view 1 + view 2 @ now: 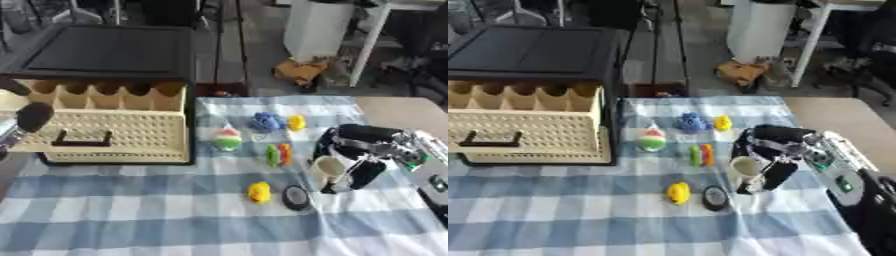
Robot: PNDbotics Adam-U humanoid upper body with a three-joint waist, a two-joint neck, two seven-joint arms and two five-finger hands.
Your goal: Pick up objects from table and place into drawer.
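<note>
Curling round a cream cup, the right hand makes its pick; nothing visible in the drawer far to its left. Toys lie beside it; left hand's fingers unclear.

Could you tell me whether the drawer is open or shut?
Open: the cream drawer is pulled forward, its compartments showing from above.

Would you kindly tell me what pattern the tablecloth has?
The tablecloth is a blue and white check, clearest in the right eye view.
</note>
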